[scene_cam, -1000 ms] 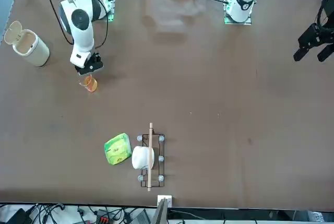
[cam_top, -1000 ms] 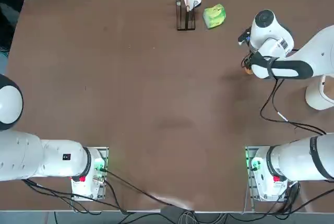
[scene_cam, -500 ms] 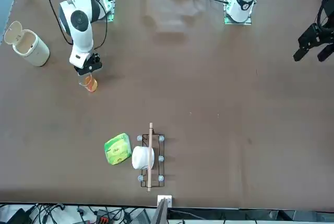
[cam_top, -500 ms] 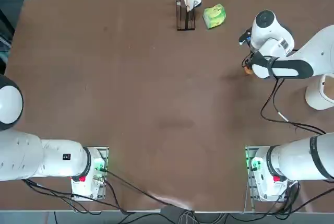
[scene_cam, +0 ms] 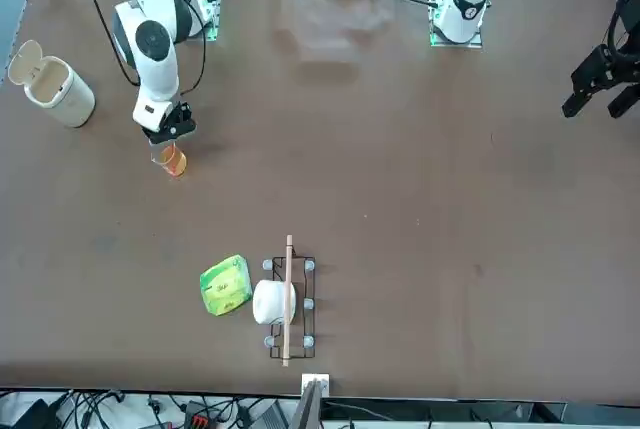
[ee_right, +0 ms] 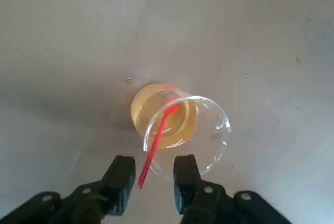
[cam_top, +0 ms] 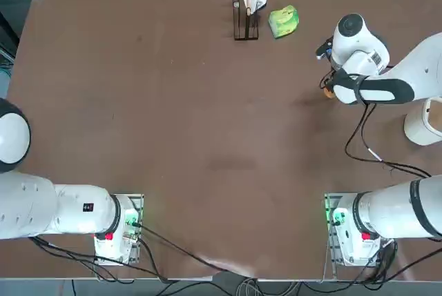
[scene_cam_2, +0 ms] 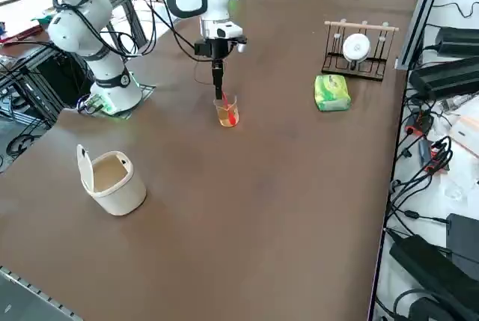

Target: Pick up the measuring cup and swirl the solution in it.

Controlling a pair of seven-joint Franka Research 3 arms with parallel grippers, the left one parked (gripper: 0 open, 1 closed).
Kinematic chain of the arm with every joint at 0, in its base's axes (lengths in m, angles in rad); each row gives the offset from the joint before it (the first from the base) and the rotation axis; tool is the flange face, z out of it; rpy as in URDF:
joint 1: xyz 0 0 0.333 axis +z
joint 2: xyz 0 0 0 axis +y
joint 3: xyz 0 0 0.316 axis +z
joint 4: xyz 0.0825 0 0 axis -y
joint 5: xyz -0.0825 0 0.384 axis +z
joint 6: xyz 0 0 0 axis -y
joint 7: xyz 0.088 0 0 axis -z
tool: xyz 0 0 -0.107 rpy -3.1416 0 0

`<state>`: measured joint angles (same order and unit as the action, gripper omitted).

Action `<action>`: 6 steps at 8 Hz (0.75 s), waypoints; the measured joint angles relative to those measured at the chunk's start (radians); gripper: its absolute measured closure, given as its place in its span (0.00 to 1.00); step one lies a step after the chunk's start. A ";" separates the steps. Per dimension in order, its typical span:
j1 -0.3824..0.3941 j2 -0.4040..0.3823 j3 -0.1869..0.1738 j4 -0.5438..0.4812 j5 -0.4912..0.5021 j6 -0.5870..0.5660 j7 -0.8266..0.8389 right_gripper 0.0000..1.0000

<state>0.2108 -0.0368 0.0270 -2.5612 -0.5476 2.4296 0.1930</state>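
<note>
Measuring cup (ee_right: 180, 130) stands on the tabletop (cam_top: 173, 103) at right of the top view; right end effector (ee_right: 152, 179) straddles its rim, fingers parted, not gripping. Spilling solution (ee_right: 164, 117) looks likely if one finger nudges the rim

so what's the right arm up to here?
The right gripper is down at the rim of the measuring cup, which stands on the table with the orange solution and a red stick in it. Its fingers straddle the near rim with a gap between them, not clamped. The cup isn't lifted yet, so no swirling.
</note>
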 joint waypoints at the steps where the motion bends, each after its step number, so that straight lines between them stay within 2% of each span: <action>1: 0.000 0.001 0.000 0.000 0.000 0.000 0.001 0.53; 6: 0.000 0.002 0.000 0.000 0.000 0.002 0.027 0.59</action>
<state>0.2109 -0.0350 0.0271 -2.5612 -0.5478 2.4313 0.2195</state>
